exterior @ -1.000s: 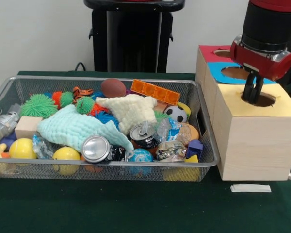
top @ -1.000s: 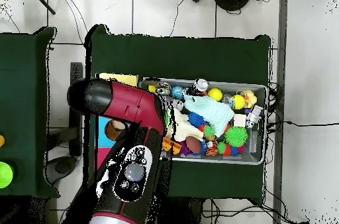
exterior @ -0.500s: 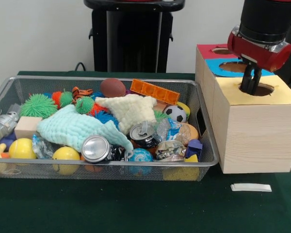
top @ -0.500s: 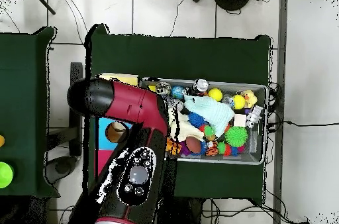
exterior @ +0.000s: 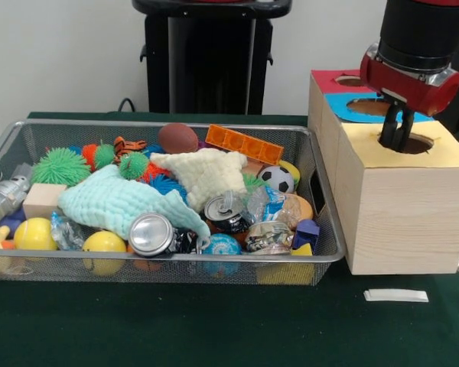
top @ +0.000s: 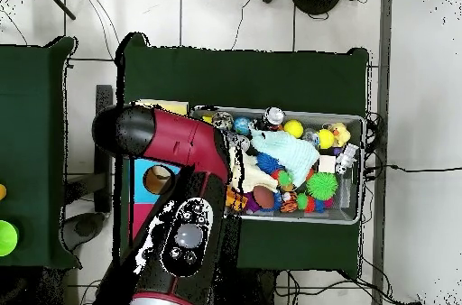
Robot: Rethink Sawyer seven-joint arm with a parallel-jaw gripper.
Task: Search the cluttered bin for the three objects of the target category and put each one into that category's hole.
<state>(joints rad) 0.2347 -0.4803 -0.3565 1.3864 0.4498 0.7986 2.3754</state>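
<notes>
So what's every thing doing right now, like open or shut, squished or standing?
Gripper: fingertips at the yellow hole, nothing seen in them, open or shut unclear.
Yellow hole: open.
Blue hole: open.
Silver can: lying on its side, top facing the camera.
Dark can: tipped, crumpled.
Teal cloth: rumpled over the toys.
Cream cloth: rumpled.
Bin: full.
</notes>
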